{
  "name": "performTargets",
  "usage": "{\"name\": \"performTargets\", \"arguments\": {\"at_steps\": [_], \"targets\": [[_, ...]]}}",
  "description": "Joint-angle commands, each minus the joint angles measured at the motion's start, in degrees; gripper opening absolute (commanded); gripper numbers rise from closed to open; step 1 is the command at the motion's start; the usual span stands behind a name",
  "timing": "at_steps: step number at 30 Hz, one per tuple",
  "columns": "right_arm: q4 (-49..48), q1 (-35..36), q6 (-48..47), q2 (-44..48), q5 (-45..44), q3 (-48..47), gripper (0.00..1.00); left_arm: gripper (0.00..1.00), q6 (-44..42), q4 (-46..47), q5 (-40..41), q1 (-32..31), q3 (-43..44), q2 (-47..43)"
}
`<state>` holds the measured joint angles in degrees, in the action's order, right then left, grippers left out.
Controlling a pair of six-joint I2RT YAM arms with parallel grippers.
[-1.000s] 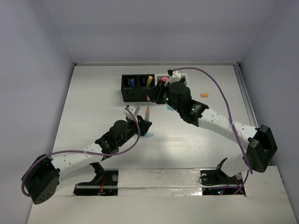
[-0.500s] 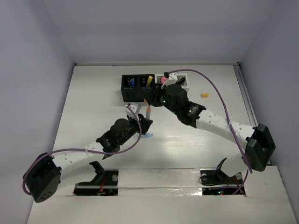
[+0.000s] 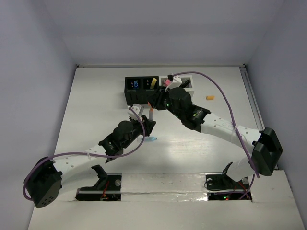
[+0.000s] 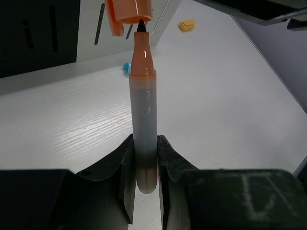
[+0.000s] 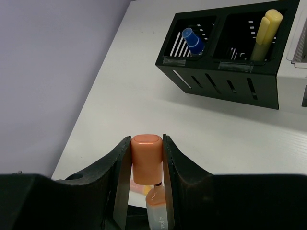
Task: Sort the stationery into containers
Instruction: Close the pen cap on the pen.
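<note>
While the white table carries the joined containers at 12 o'clock, the right arm overlaps their white half. The left gripper clamps an uncapped orange pen upright. The right gripper pinches an orange cap at its tip. A blue bit lies at the pen's 6 o'clock.

The white wood-grain table carries a joined row of black and white cube holders at far centre, a small orange-yellow bit to their right, and a light-blue bit nearer.
</note>
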<state>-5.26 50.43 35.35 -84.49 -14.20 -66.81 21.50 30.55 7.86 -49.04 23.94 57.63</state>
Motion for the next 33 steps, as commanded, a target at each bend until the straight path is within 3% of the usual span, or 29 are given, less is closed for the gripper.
{"name": "performTargets", "arguments": {"at_steps": [1,33], "targets": [[-3.53,0.63,-0.73,0.64,-1.62,-0.26,0.08,0.00,-0.23,1.80,1.37,-0.01,2.69,-1.20],[-9.24,5.73,-2.75,-0.15,-9.36,4.57,0.09,0.00,-0.05,0.74,4.27,-0.01,3.48,-3.75]]}}
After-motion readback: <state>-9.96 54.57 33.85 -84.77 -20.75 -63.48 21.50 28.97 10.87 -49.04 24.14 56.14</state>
